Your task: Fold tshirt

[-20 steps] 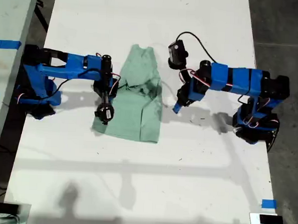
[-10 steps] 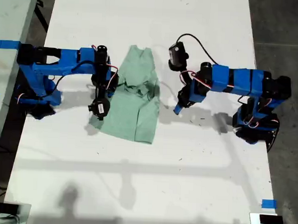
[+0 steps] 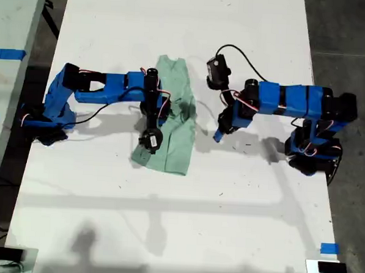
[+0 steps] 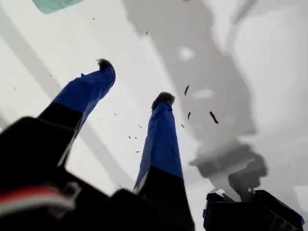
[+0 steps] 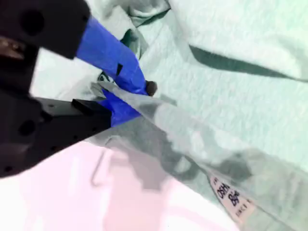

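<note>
My second tool [image 5: 132, 89] is pinched shut on an edge of the tshirt [image 3: 171, 120], which lies half-folded at the centre of the exterior frame on the white tabletop [image 3: 228, 206]. My first tool [image 4: 132, 82] hangs spread apart and empty over bare surface, right of centre in that view. The thin pinch could slip (only an edge is held), dropping the fold crooked. One shirt, two arms.

The tshirt [image 3: 173, 133] was soft matt cloth (creased), the table [image 3: 166, 221] smooth matt white, my second gripper [image 5: 126, 91] glossy blue plastic.
</note>
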### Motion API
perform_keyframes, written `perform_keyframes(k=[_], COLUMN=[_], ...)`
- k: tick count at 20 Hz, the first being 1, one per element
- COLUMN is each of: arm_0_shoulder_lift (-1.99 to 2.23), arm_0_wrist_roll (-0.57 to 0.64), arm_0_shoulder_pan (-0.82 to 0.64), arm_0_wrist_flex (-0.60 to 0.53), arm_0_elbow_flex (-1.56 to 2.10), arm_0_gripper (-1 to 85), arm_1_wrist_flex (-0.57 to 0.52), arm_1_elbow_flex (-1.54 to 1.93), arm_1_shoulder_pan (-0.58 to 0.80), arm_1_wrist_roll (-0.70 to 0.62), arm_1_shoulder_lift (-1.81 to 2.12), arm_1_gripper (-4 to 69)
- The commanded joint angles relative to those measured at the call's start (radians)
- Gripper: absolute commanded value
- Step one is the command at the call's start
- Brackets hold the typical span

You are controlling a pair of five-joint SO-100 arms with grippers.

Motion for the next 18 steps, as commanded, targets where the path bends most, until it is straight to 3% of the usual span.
perform_keyframes(k=[1, 2, 4, 7, 11, 15, 18], arm_0_shoulder_lift=[0.008, 0.008, 0.032, 0.236, 0.534, 0.713, 0.785], arm_0_wrist_roll=[-0.034, -0.034, -0.043, -0.015, -0.009, -0.046, -0.011], arm_0_shoulder_pan=[-0.015, -0.018, -0.034, -0.038, 0.003, 0.091, 0.129], arm_0_wrist_flex=[-0.015, 0.002, 0.086, 0.092, 0.092, 0.097, 0.097], arm_0_elbow_flex=[-0.052, -0.052, -0.052, 0.080, 0.341, 0.537, 0.626], arm_0_gripper=[19.3, 28.0, 34.0, 35.5, 23.9, 19.1, 5.4], arm_1_wrist_flex=[-0.029, -0.031, -0.032, -0.034, -0.025, -0.025, -0.048], arm_1_elbow_flex=[-0.008, -0.006, 0.002, 0.021, 0.034, 0.026, 0.002], arm_1_shoulder_pan=[-0.012, -0.011, -0.009, -0.006, -0.009, -0.020, -0.060], arm_1_wrist_roll=[0.008, 0.008, 0.008, 0.009, 0.038, 0.066, 0.097], arm_1_shoulder_lift=[0.097, 0.098, 0.106, 0.124, 0.166, 0.164, 0.144], arm_1_gripper=[20.6, 20.7, 20.7, 20.6, 20.2, 19.5, 19.5])
